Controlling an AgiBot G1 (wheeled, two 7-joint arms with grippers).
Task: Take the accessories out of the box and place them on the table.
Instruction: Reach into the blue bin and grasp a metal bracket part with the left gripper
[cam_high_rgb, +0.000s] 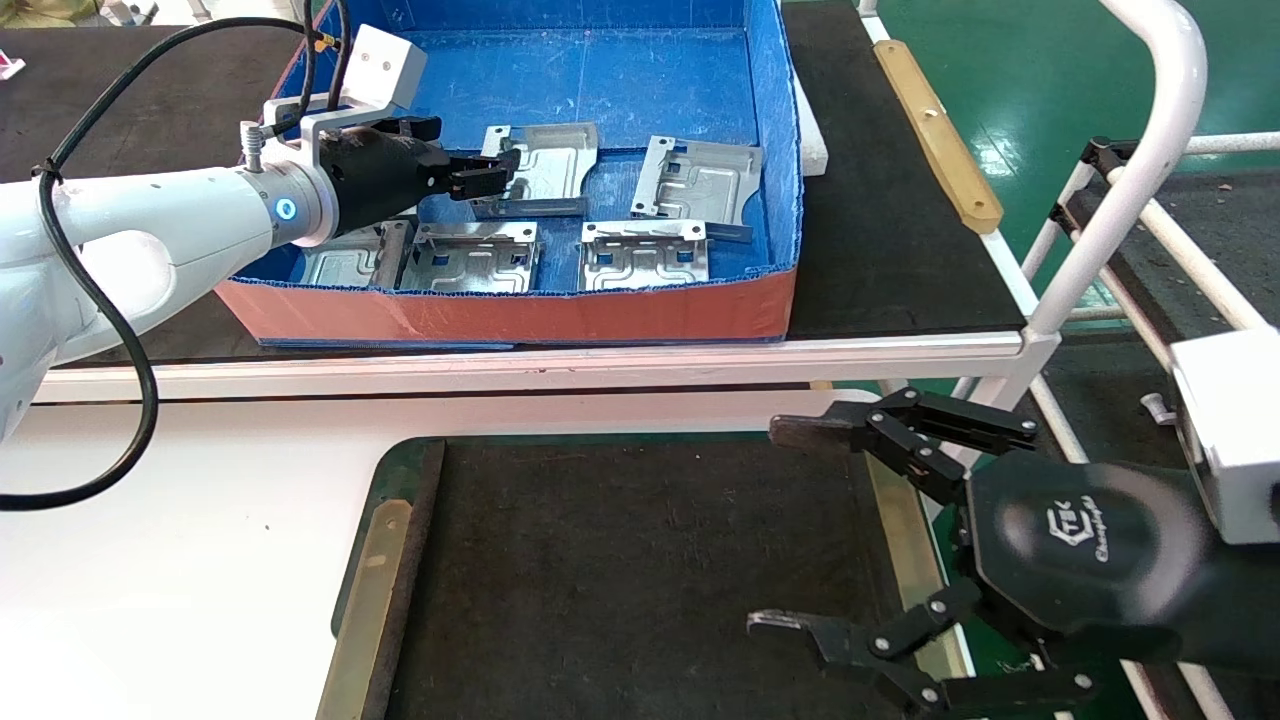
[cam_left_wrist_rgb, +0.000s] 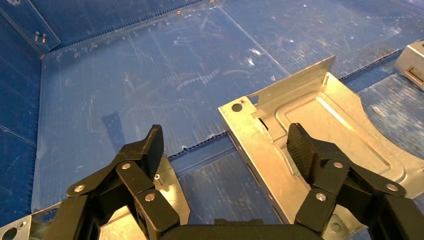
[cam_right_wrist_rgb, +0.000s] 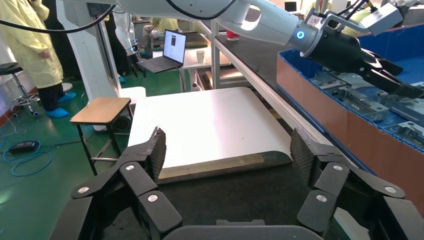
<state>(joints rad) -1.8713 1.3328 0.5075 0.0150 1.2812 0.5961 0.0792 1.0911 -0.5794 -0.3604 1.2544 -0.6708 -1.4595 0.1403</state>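
Five plates visible in box, which sits on bench beyond desk's far edge. My left gripper inside box, released, empty, one finger over nearest plate near its edge, the other over blue floor. Plate's long axis runs across gripper's reach. Right gripper spread wide, idle at desk's right edge; left arm nearer.

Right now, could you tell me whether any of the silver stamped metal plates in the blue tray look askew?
Yes: the far-right silver stamped plate sits rotated against the near row, and the plate under the open left gripper straddles the blue corrugated tray's floor ridge.
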